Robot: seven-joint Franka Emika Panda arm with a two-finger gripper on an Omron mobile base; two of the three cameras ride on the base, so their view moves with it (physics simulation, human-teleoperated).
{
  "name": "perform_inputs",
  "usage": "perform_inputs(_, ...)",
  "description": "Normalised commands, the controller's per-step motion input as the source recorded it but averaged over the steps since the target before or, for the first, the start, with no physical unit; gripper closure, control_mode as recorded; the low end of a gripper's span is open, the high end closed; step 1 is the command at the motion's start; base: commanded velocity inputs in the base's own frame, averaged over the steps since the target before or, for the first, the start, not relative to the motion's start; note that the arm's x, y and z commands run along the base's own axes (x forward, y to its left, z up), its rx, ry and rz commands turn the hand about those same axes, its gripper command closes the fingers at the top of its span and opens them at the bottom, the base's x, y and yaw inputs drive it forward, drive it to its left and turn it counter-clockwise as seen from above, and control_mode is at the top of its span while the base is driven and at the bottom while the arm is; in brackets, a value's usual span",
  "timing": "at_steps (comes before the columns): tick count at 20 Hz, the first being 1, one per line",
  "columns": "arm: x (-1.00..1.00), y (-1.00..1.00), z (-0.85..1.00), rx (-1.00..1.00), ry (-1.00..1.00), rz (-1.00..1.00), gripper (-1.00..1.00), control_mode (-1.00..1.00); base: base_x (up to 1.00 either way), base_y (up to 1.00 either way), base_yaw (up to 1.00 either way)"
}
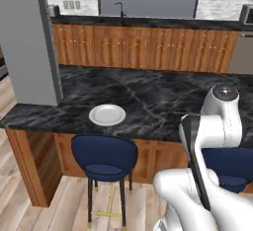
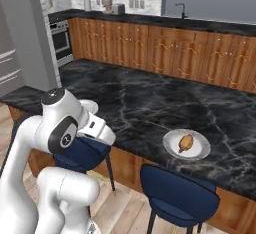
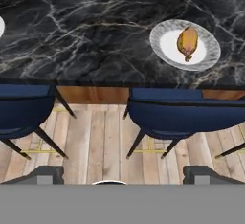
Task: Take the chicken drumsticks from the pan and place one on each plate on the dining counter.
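Two white plates sit on the bench (image 1: 163, 101), the long black marble top with white veins and brown wooden fronts. We see the left plate (image 1: 107, 114) bare, close to the bench's front edge and just above a dark blue stool (image 1: 104, 157) in the left base view. The right plate (image 2: 186, 144) also lies near the front edge, well apart from the first, and it carries the golden-orange drumstick (image 2: 186, 141) at its middle. From the hand view we look at that same plate (image 3: 206, 55) towards the upper right, the drumstick (image 3: 187, 42) lying on it with its thin end pointing towards the front edge. Below the edge in that view stand two blue stools, one (image 3: 184, 115) almost under the loaded plate and another (image 3: 21, 110) at the left, both on the pale wooden floor (image 3: 95, 141).

Our gripper (image 3: 122, 173) hangs off the bench, out over the floor and stools, with its two dark fingertips (image 3: 43, 174) spread wide apart and nothing between them. The white arm (image 2: 65, 123) is folded low in front of the bench. Behind the bench runs a second counter with wooden cabinets (image 1: 148, 45) and a sink tap (image 1: 121, 9); an oven (image 2: 60, 40) stands at its left end in the right base view.
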Motion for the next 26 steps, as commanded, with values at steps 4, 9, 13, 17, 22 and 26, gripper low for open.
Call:
perform_inputs(4,0.00,0.00,0.00,0.00,0.00,0.00,-1.00,1.00,0.06,1.00,0.05)
perform_inputs(9,0.00,0.00,0.00,0.00,0.00,0.00,-1.00,1.00,0.01,1.00,0.00)
perform_inputs(13,0.00,0.00,0.00,0.00,0.00,0.00,-1.00,1.00,0.00,1.00,0.00)
perform_inputs(17,0.00,0.00,0.00,0.00,0.00,0.00,-1.00,1.00,0.00,1.00,0.00)
perform_inputs(22,0.00,0.00,0.00,0.00,0.00,0.00,-1.00,1.00,0.06,1.00,0.00)
perform_inputs(26,0.00,0.00,0.00,0.00,0.00,0.00,-1.00,1.00,0.19,1.00,-0.01)
